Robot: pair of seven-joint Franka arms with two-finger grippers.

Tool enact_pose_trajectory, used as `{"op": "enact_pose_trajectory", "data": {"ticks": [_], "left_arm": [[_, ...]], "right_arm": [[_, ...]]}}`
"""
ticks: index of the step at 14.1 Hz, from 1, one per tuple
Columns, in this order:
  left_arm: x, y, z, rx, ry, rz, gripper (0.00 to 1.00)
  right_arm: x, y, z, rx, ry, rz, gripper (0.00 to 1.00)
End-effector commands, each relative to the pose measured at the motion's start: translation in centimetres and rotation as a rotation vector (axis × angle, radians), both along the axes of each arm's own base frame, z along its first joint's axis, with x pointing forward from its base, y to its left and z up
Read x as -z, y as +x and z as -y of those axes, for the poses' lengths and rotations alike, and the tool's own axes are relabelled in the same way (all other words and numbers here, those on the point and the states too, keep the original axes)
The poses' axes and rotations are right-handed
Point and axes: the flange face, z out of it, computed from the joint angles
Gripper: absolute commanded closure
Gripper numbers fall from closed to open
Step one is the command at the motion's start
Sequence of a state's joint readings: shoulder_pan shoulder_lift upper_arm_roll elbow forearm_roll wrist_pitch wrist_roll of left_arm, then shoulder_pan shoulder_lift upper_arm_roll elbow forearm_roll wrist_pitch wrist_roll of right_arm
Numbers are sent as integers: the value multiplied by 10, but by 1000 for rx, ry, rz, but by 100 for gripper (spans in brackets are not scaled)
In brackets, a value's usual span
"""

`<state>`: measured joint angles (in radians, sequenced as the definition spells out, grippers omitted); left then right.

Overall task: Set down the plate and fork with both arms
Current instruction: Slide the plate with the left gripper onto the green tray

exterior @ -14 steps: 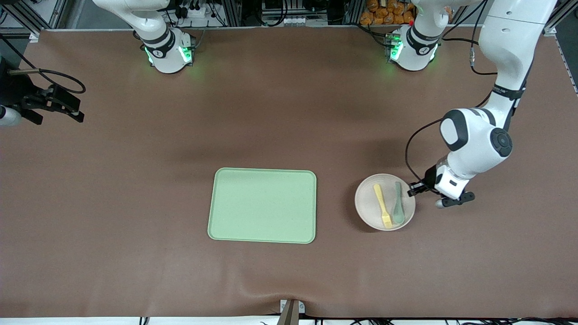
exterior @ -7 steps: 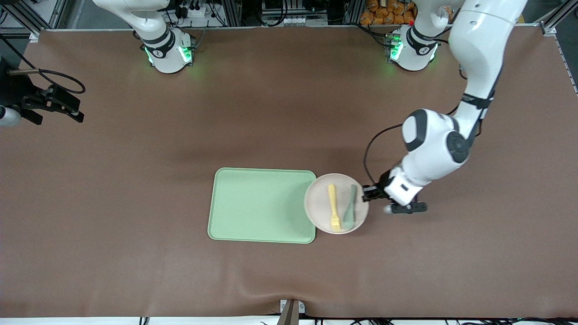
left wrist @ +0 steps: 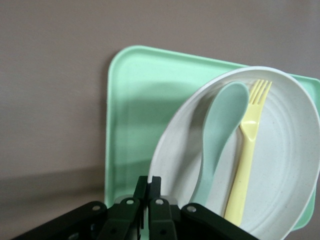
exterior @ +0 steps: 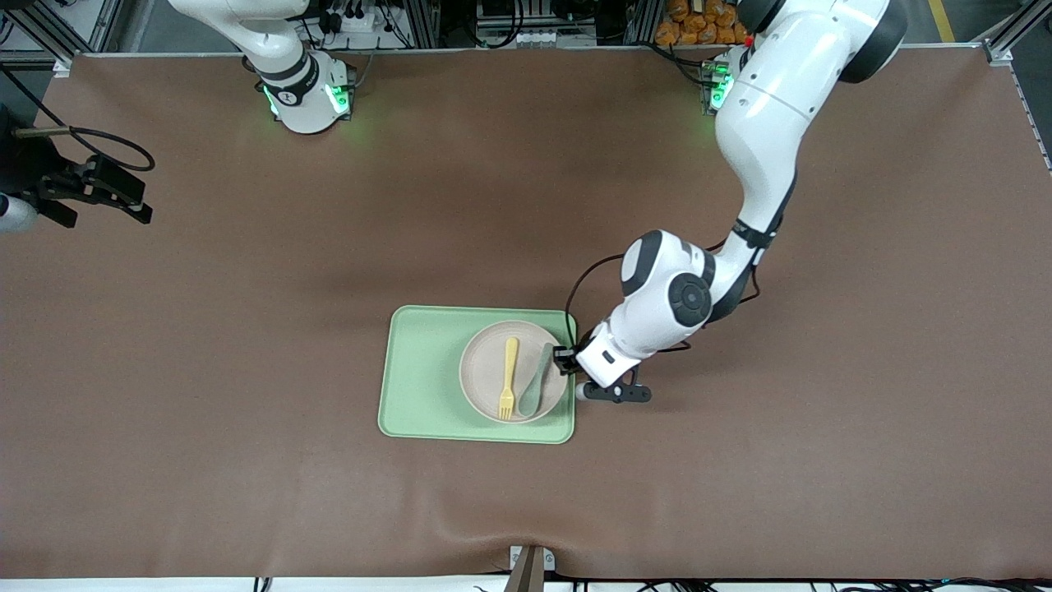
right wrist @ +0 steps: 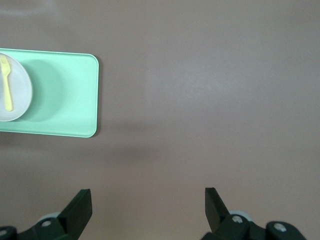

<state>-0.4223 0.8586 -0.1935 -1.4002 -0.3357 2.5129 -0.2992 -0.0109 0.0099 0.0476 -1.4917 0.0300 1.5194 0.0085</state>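
The speckled off-white plate (exterior: 485,362) is over the light green tray (exterior: 419,378), at the tray's end toward the left arm. It casts a shadow there, and I cannot tell whether it touches the tray. The pale yellow fork (exterior: 509,376) lies in the plate beside a grey-green spoon (exterior: 536,380). My left gripper (exterior: 565,360) is shut on the plate's rim. In the left wrist view its jaws (left wrist: 149,182) pinch the rim of the plate (left wrist: 280,165), with the fork (left wrist: 247,145) and spoon (left wrist: 220,125) in it. My right gripper (exterior: 136,201) waits open and empty at the right arm's end of the table (right wrist: 148,200).
The brown table mat (exterior: 740,477) lies bare around the tray. The right wrist view shows the tray (right wrist: 65,100), the plate (right wrist: 15,95) and the fork (right wrist: 6,82) from afar. A small bracket (exterior: 530,563) sits at the table edge nearest the front camera.
My left gripper has carried the plate with fork and spoon from the bare mat toward the right arm's end, onto the area over the tray. The right arm has not moved.
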Motion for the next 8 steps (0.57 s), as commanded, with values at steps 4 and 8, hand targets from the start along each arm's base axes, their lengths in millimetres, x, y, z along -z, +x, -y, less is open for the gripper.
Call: {"op": "enact_pose_trajectory", "data": {"ticks": [4,8], "left_arm": [[25,-3,26,-34,11,-31,100],[37,-13,37,-15,22,-41,100]], "right_arm": [[0,5,11,11,52,-3,0],[1,6,10,8,52,-4,0]]}}
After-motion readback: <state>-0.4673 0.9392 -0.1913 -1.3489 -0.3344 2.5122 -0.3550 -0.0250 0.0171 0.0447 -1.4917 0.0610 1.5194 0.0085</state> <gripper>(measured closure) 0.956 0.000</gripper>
